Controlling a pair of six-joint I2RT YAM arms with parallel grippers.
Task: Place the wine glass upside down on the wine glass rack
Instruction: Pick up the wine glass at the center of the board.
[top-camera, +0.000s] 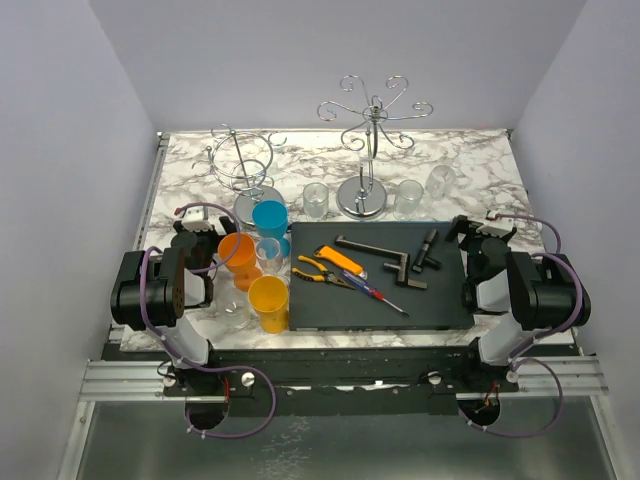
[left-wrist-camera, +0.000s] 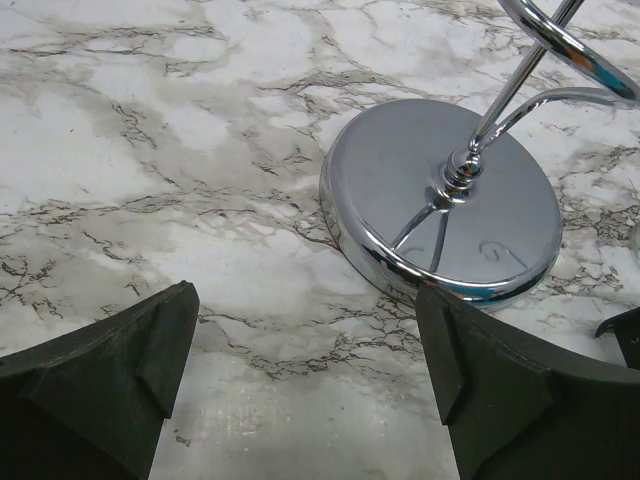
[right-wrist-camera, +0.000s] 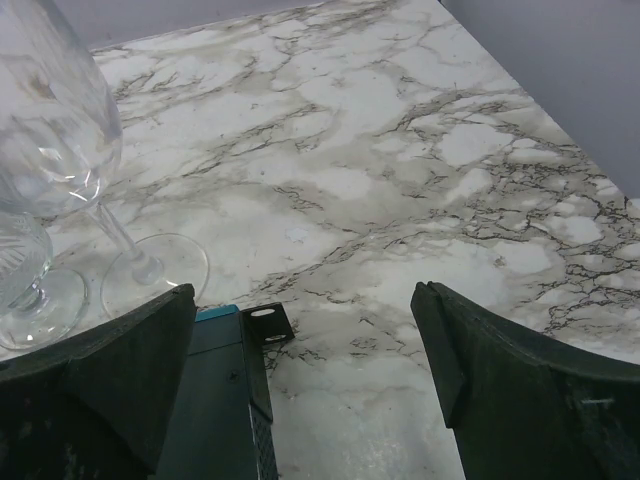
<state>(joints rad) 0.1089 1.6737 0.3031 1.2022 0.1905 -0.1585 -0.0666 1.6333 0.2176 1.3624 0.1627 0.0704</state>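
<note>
Both arms rest at the near edge of the white marble-patterned table (top-camera: 470, 150). The right gripper (right-wrist-camera: 305, 340) has its jaws spread wide with nothing between them. The left gripper (left-wrist-camera: 305, 340) is likewise spread and empty, facing the round chrome base (left-wrist-camera: 440, 200) of a wire stand at the far left.

The clear stemmed wine glass (right-wrist-camera: 60, 130) stands upright on its foot at far right, rim up, long axis vertical. From the right gripper it lies ahead and to the left, near but apart. A smaller clear glass (right-wrist-camera: 20, 270) stands just beside it, further left. The chrome wine glass rack with curled arms (top-camera: 362, 200) stands left of both glasses, centre far.

We judge the right arm clearly nearer. The reach goes far-left to the stem, and the glass then needs turning over before it goes on the rack. The neighbouring glass crowds the left side of that approach.
</note>
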